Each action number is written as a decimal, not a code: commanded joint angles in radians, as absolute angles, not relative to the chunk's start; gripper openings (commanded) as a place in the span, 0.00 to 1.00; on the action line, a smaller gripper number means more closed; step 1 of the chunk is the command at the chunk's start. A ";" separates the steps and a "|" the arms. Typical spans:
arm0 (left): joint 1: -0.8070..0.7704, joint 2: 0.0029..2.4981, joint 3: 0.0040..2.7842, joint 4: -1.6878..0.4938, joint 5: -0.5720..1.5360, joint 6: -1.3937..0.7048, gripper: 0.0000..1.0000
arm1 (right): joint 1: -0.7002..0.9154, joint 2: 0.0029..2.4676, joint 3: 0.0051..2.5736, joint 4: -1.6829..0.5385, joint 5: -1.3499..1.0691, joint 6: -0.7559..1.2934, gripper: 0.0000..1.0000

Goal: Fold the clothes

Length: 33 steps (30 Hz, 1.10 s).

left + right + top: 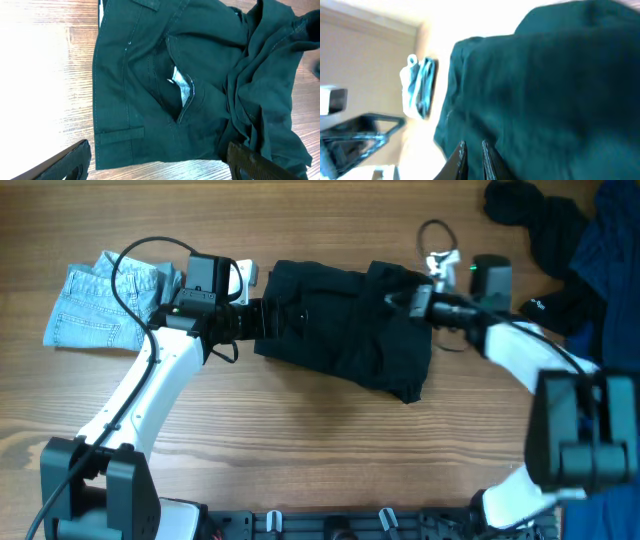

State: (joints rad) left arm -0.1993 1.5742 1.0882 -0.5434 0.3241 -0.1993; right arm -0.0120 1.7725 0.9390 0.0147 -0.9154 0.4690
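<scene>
Right gripper (473, 157) nearly closed, empty above the large plain black fabric shorts (340, 335), which lie toward the far edge of the table (300, 440), long axis left-to-right. Left gripper (157, 167) spread wide and empty just off their left end; I judge it the arm for that end.

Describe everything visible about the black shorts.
The black shorts are dark woven fabric with pale stitching, a belt loop and a gaping pocket showing pale lining. They lie crumpled on the wooden table, bunched up at one end. The right hand is empty above that bunched cloth; the left hand stands open over the waistband end.
</scene>
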 commanded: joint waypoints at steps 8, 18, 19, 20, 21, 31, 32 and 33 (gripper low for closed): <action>-0.198 1.597 1.093 -0.587 0.316 -0.300 0.95 | 0.059 1.743 0.940 -0.673 -0.462 0.240 0.27; -0.195 1.844 1.092 -0.597 0.404 -0.489 0.98 | 0.069 1.775 0.940 -0.698 -0.300 0.340 0.45; -0.190 1.858 1.092 -0.611 0.403 -0.521 0.99 | 0.069 1.775 0.940 -0.698 -0.308 0.338 0.45; -0.184 1.873 1.092 -0.633 0.403 -0.554 0.98 | 0.069 1.775 0.940 -0.700 -0.314 0.336 0.45; -0.178 1.889 1.092 -0.645 0.402 -0.562 0.98 | 0.069 1.775 0.940 -0.702 -0.314 0.335 0.45; -0.154 1.966 1.092 -0.510 0.451 -0.531 0.41 | 0.069 1.774 0.941 -0.700 -0.314 0.314 0.45; -0.154 1.966 1.092 -0.486 0.488 -0.519 0.33 | 0.069 1.774 0.941 -0.701 -0.314 0.315 0.45; -0.154 1.966 1.092 -0.473 0.512 -0.511 0.22 | 0.069 1.773 0.941 -0.701 -0.314 0.314 0.44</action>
